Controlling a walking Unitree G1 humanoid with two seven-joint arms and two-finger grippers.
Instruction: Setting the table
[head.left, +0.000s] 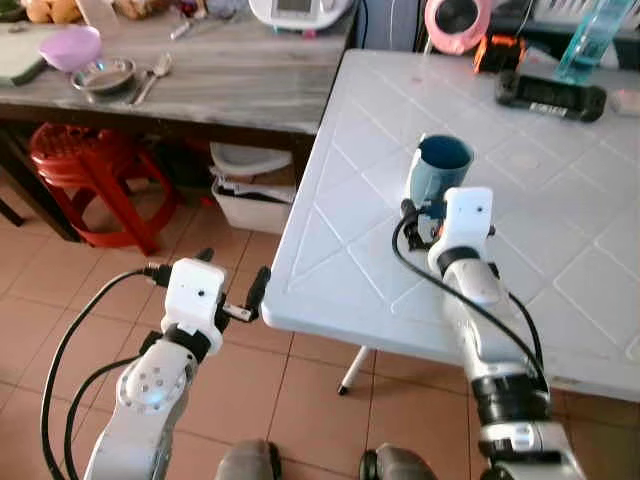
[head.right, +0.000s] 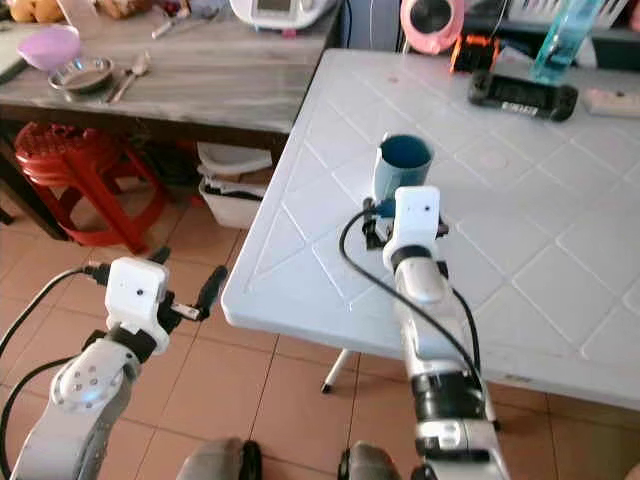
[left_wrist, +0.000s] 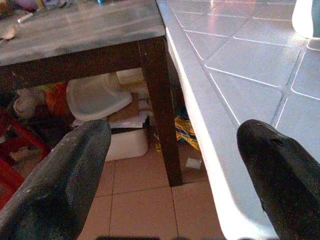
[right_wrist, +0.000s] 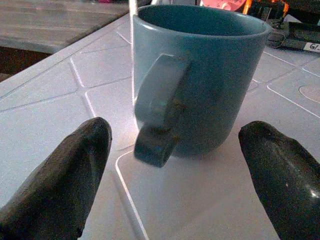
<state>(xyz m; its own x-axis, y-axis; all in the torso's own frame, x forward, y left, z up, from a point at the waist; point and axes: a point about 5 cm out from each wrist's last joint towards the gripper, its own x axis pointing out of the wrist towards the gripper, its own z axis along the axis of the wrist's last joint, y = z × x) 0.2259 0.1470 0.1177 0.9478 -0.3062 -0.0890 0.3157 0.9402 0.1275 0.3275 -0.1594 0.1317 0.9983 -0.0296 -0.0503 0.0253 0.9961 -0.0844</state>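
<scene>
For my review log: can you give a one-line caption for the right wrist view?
Open right end effector faces an upright blue mug, handle toward the camera, on the white table.

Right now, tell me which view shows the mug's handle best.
The right wrist view: the mug stands close, upright on the white table, its handle facing the open right end effector. Both eye views show the mug from above, its lower part behind the wrist. The left wrist view catches only a pale edge.
</scene>
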